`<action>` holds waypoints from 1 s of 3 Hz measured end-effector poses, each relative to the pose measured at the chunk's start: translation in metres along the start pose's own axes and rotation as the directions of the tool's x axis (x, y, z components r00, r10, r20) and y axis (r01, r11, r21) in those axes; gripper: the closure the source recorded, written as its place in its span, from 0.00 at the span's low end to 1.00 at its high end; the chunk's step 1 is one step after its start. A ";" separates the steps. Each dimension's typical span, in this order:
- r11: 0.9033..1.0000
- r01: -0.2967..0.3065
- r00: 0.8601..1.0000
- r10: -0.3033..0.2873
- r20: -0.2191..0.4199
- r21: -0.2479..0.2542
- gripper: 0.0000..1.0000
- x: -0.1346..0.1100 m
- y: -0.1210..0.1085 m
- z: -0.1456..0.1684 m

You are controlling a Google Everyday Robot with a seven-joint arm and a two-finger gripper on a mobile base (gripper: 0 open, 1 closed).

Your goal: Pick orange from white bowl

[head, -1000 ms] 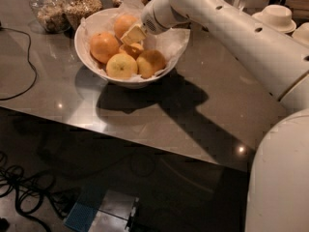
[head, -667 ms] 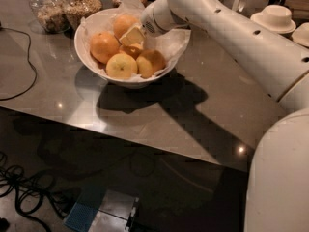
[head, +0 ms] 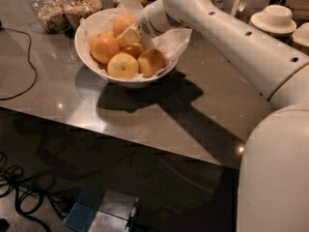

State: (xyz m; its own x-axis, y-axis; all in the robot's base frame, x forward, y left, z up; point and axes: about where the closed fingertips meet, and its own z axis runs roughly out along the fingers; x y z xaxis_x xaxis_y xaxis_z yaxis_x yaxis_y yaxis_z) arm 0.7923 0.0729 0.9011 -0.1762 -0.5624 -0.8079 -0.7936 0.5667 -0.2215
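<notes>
The white bowl (head: 91,64), wide and lined with crumpled white paper, stands on the grey table near its back left. Several oranges lie in it: one at the left (head: 103,47), one at the front (head: 123,65), one at the front right (head: 151,62), one at the back (head: 123,22) and a small one in the middle (head: 133,50). My gripper (head: 128,35) reaches into the bowl from the right on the white arm (head: 227,37). It sits low among the oranges, right above the middle one and against the back one.
Glass jars (head: 48,8) of grains stand behind the bowl at the back left. Stacked small white dishes (head: 275,18) stand at the back right. A black cable (head: 26,76) lies on the table's left. The table's front edge runs diagonally; cables and a blue box (head: 82,215) lie on the floor below.
The gripper has shifted only slightly inside the bowl, a little to the left. The oranges and the bowl have not visibly moved.
</notes>
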 end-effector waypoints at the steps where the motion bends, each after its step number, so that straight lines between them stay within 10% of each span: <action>1: 1.000 -0.018 1.000 0.018 0.018 -0.008 0.45 -0.005 0.002 0.009; 3: 0.998 -0.052 0.996 0.053 0.070 -0.022 0.92 -0.012 0.006 0.022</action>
State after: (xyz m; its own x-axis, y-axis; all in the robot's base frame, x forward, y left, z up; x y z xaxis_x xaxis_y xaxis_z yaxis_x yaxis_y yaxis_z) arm 0.8028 0.0963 0.8970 -0.1772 -0.4880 -0.8547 -0.7960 0.5818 -0.1672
